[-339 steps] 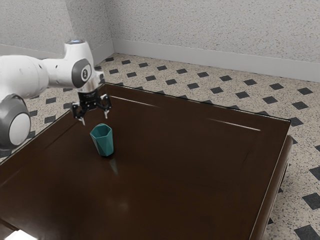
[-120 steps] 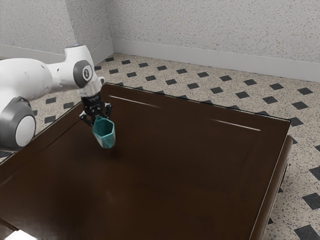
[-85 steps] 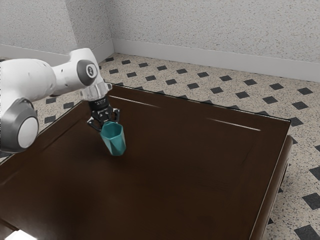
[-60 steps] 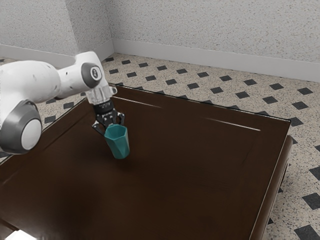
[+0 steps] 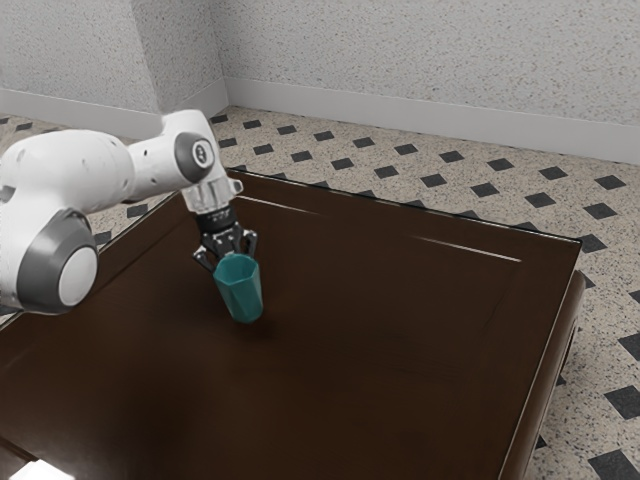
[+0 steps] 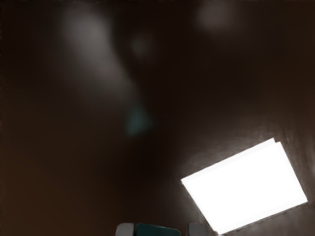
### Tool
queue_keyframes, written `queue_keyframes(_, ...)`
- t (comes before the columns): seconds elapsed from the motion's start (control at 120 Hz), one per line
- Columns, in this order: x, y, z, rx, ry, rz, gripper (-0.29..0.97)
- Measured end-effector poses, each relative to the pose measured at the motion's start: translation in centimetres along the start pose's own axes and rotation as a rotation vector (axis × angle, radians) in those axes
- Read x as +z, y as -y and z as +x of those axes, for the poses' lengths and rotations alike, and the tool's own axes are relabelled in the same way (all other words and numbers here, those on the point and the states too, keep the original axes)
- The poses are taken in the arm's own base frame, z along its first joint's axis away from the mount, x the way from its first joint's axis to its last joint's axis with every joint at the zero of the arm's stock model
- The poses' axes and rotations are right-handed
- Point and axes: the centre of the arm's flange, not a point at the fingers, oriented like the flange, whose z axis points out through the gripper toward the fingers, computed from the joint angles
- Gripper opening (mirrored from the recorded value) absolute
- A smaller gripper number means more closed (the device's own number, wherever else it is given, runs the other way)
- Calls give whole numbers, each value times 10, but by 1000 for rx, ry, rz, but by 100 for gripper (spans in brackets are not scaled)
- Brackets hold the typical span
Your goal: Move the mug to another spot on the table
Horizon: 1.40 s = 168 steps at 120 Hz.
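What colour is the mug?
Teal; the mug shows best in the exterior view.

Passage: bare table (image 5: 420, 330) surface runs broad toward the exterior view's right.
Obstacle: mug (image 5: 241, 290), over the table's part nearer the exterior view's left.

Shows teal on the mug (image 5: 240, 290), black on the tool (image 5: 226, 254), white with grey joint caps on the arm (image 5: 75, 175). Reads glossy dark brown across the worktop (image 5: 400, 330), broken by a bright white rectangular glare (image 6: 246, 186). Carries beige speckle with black diamonds on the floor (image 5: 480, 165), grey speckle on the wall (image 5: 400, 50).
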Motion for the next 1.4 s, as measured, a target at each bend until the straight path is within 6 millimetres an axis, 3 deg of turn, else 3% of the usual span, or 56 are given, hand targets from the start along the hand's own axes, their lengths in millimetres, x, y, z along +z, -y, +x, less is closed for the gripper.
queue_keyframes(0.375, 20, -9, 6, -3, -5, 18, -3)
queue_keyframes(0.708, 29, -21, 4, -7, -33, -33, 45)
queue_keyframes(0.875, 27, -8, 14, -35, -40, -45, 57)
queue_keyframes(0.992, -5, 1, 0, -30, -60, -80, 62)
queue_keyframes(1.058, -40, 8, -21, -14, -82, -115, 63)
queue_keyframes(1.15, -116, 17, -69, 61, -187, -140, 65)
queue_keyframes(1.217, -188, 47, -103, 119, -292, -142, 66)
queue_keyframes(1.267, -226, 72, -116, 177, -348, -134, 66)
queue_keyframes(1.325, -251, 83, -139, 279, -385, -118, 67)
queue_keyframes(1.4, -254, 75, -167, 418, -398, -76, 67)
